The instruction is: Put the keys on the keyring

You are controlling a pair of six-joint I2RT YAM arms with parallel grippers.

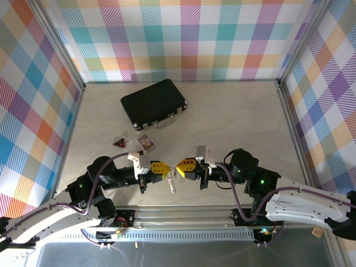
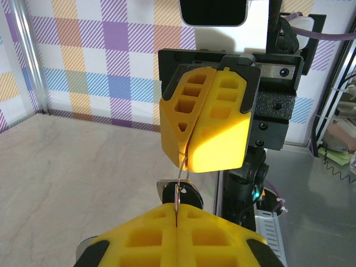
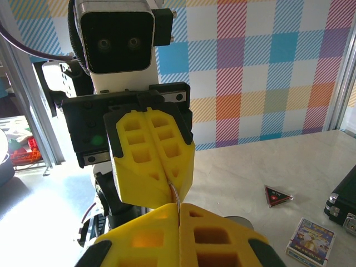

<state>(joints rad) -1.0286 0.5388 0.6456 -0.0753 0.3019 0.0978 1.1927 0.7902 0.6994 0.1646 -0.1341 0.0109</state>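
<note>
Left hand (image 1: 167, 167) and right hand (image 1: 178, 165) share the keyring (image 2: 182, 173)
Both pinch its thin wire, tip to tip, above the tabletop (image 1: 233, 122); a key dangles beneath; best to hold tension gentle and slide, not twist.

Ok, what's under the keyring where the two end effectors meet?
A key hangs below the keyring, which the left end effector and right end effector both pinch. From the left wrist its blade is covered by that end effector.

Bright uneven daylight, soft faint shadows, sharp overhead view, wrist views fairly sharp up close
</note>
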